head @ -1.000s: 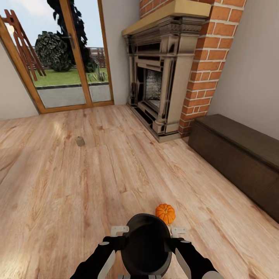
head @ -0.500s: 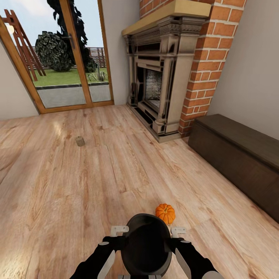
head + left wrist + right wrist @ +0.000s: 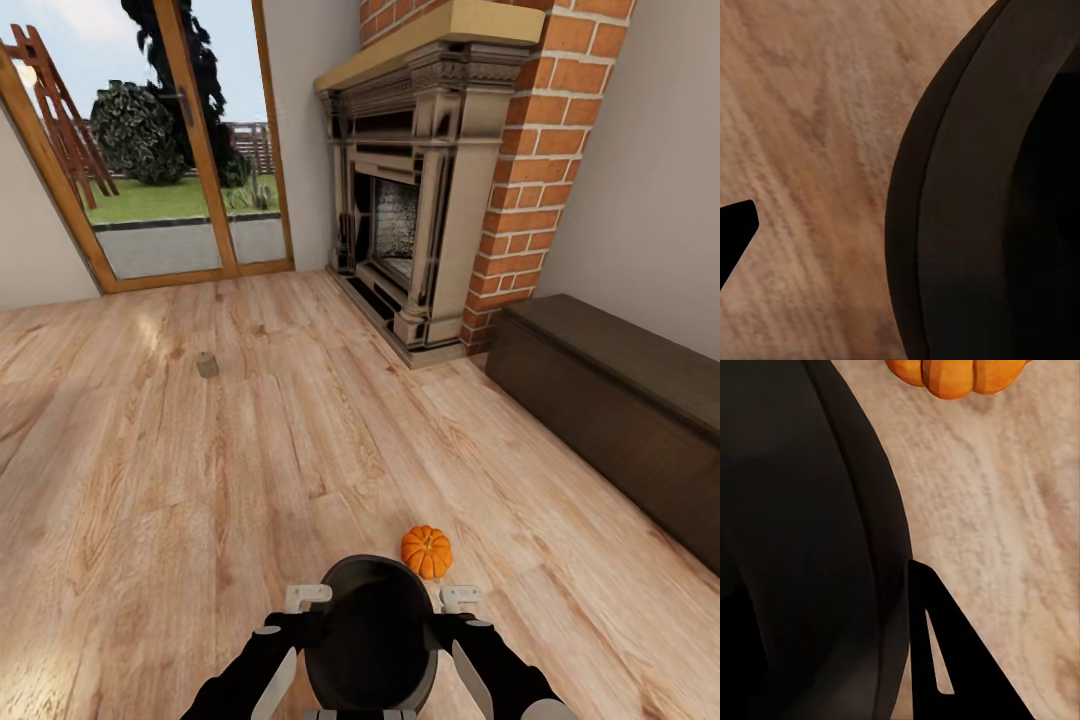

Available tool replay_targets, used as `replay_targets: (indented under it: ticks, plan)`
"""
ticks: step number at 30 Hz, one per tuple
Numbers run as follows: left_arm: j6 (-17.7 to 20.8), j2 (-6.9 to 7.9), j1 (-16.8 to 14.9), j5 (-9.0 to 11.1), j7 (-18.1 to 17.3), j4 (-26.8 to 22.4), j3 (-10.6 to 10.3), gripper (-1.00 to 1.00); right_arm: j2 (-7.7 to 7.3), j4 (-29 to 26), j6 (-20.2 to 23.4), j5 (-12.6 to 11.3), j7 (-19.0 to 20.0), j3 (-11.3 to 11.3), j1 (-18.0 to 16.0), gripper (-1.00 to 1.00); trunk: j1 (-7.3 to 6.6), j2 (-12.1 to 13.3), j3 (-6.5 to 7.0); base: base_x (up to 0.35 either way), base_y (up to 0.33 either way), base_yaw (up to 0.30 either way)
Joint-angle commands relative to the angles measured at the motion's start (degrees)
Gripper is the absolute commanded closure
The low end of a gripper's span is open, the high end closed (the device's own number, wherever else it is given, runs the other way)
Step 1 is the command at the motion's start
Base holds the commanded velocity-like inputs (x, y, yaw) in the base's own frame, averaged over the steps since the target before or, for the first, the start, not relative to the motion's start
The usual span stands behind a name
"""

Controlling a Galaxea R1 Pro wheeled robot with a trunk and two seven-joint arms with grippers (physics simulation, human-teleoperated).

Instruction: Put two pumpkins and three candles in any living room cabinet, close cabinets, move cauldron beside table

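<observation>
Both arms flank the black cauldron [image 3: 378,632]; whether either gripper clasps it is unclear; a pumpkin [image 3: 427,551] and candle [image 3: 207,365] lie uncollected on the floor [image 3: 250,480]; the cabinet [image 3: 620,400] stands closed.

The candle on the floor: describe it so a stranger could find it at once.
Start at the glass patio door beside the fireplace. On the bare wooden floor in front of it sits the candle, alone: small, squat, beige, far from the orange pumpkin.
</observation>
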Motion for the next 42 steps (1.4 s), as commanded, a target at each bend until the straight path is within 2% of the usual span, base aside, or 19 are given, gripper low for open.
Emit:
replay_targets:
  ticks: [1, 8, 9, 12, 13, 17, 42]
  plan:
    - [0.3, 0.05, 0.0, 0.6, 0.5, -0.1, -0.4, -1.0, -0.04, -0.1, 0.3, -0.4, -0.3, 0.4, 0.0, 1.0, -0.01, 0.0, -0.05, 0.0, 0.0, 0.0]
    - [0.3, 0.05, 0.0, 0.6, 0.5, -0.1, -0.3, -1.0, -0.04, -0.1, 0.3, -0.4, -0.3, 0.4, 0.0, 1.0, -0.01, 0.0, -0.05, 0.0, 0.0, 0.0]
    - [0.3, 0.05, 0.0, 0.6, 0.5, -0.1, -0.3, 1.0, -0.04, -0.1, 0.3, -0.4, -0.3, 0.4, 0.0, 1.0, -0.01, 0.0, -0.05, 0.0, 0.0, 0.0]
    - [0.2, 0.05, 0.0, 0.6, 0.5, 0.0, -0.3, 1.0, -0.04, -0.1, 0.3, -0.4, -0.3, 0.4, 0.0, 1.0, -0.01, 0.0, -0.05, 0.0, 0.0, 0.0]
    - [0.2, 0.01, 0.0, 1.3, 0.9, 0.0, -0.2, 1.0, -0.04, -0.2, 0.3, -0.4, -0.3, 0.4, 0.0, 1.0, -0.01, 0.0, -0.05, 0.0, 0.0, 0.0]
    - [0.2, 0.02, 0.0, 1.9, 1.3, -0.1, -0.3, 1.0, -0.04, -0.2, 0.3, -0.4, -0.3, 0.4, 0.0, 1.0, -0.01, 0.0, -0.05, 0.0, 0.0, 0.0]
    - [-0.2, 0.14, 0.1, 2.0, 1.0, -0.7, -0.2, 1.0, -0.04, -0.3, 0.3, -0.4, -0.3, 0.4, 0.0, 1.0, -0.01, 0.0, -0.05, 0.0, 0.0, 0.0]
